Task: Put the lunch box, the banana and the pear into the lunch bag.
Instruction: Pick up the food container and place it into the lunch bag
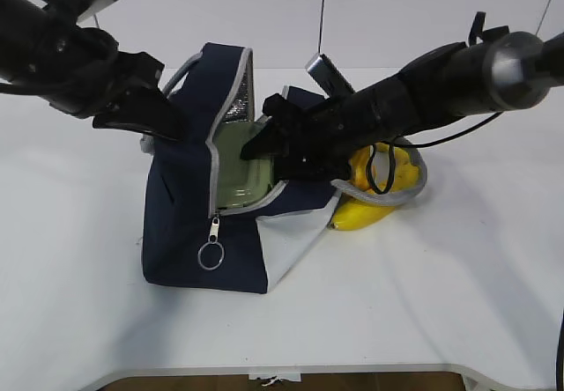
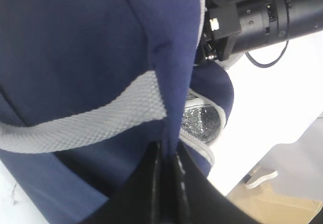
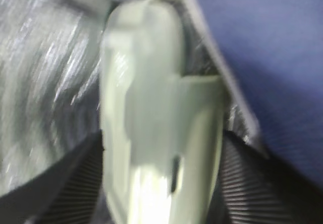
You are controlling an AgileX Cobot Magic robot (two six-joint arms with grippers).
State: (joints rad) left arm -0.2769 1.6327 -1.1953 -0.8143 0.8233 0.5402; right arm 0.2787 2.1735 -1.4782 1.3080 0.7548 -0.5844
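Your white tabletop [image 1: 458, 303] is smooth and bare near its rounded front edge, with a plain pale wall behind it. On it stands the lunch bag [image 1: 189, 232], boxy and made of soft navy cloth, with a grey zipper, a round metal ring pull [image 1: 211, 255], a white side panel and shiny crinkled silver foil inside. Your left gripper [image 2: 166, 176] is pinched closed on the bag's blue cloth edge, just below a woven grey handle [image 2: 86, 125], holding the mouth wide. Your right gripper [image 1: 264, 140] squeezes the lunch box [image 1: 238, 162] between its ribbed black fingers [image 3: 247, 178]. You can see its smooth sage-green lid partly inside the bag's mouth. Behind the bag, on the right, lies the banana [image 1: 361, 215], long and yellow, with more yellow fruit above it, too hidden to name.
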